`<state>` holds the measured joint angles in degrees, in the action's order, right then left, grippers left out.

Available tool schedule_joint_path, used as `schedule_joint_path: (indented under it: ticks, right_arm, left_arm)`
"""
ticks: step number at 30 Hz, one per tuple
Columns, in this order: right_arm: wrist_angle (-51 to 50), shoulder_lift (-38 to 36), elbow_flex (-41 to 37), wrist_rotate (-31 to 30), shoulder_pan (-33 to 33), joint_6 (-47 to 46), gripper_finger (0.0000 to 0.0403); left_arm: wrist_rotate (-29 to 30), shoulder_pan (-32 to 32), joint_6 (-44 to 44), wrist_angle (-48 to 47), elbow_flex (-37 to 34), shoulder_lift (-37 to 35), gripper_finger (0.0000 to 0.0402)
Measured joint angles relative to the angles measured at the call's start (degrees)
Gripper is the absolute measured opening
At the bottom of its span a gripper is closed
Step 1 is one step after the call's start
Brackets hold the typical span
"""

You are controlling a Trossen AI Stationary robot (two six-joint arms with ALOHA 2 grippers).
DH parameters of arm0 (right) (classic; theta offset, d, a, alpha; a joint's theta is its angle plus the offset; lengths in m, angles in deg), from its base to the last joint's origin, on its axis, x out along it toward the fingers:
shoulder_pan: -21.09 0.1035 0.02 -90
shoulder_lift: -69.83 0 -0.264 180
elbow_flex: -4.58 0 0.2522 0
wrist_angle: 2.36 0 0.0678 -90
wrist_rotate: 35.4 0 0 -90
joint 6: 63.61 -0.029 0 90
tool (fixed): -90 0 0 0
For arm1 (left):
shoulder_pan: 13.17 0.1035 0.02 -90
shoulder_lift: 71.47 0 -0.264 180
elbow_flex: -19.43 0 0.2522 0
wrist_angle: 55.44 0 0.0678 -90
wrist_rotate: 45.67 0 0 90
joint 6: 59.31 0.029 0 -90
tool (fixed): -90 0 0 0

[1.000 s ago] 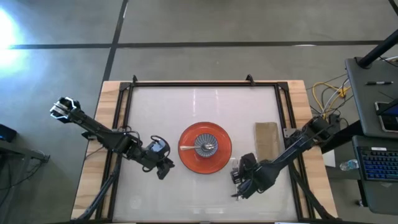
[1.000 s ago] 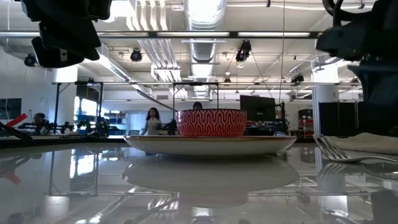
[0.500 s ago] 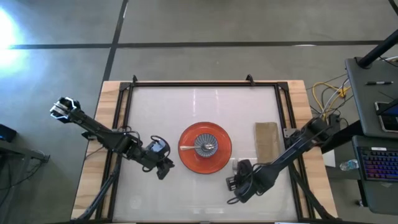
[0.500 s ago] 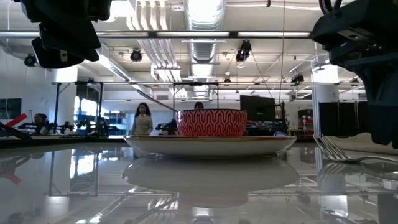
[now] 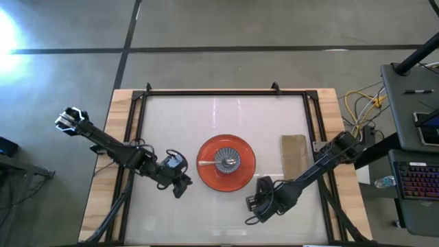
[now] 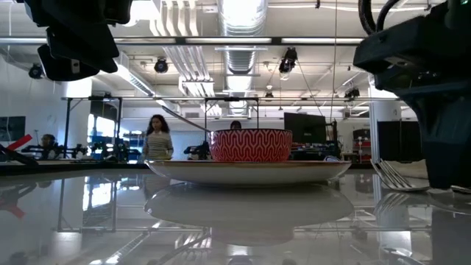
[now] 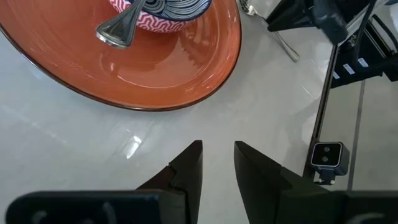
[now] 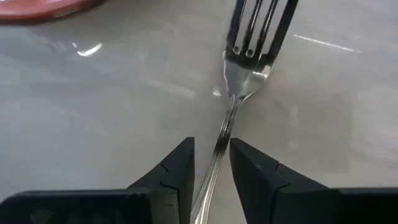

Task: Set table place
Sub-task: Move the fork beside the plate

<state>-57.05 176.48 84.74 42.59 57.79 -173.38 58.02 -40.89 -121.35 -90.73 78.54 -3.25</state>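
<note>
An orange plate lies on the white table and holds a red-patterned bowl with a spoon in it. A silver fork lies flat on the table to the plate's right, its tines toward the far edge. My right gripper is low over the fork's handle end, narrowly open, one finger on each side of the handle. My left gripper hovers to the left of the plate, narrowly open and empty.
A brown napkin lies to the right of the fork. The table's black frame rail runs along its edges. A grey desk with keyboards stands beyond the right edge. People move in the room behind.
My right gripper has drawn back along the fork's handle toward the table's left and near edges. The fork has stayed where it lay.
</note>
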Motion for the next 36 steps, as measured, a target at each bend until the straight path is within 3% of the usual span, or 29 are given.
schedule_joint_path:
  ticks: [8,19,31,36]
  right_arm:
    - [-2.4,0.4,0.0,1.5,-0.6,1.5,0.009]
    - [-4.1,0.4,0.0,1.3,-4.4,7.4,0.0015]
    - [-9.9,0.4,-0.3,-1.9,-10.7,11.2,0.0013]
    - [-10.0,-0.1,-0.3,-4.8,-10.8,5.8,0.0013]
  left_arm:
    - [0.0,0.0,0.8,0.0,0.0,0.0,0.0077]
    - [0.0,0.0,1.4,0.0,-0.6,0.0,0.0077]
    - [0.0,-0.1,1.4,0.0,-0.6,0.0,0.0077]
    - [-0.9,-0.3,1.3,0.0,-0.6,0.0,0.0077]
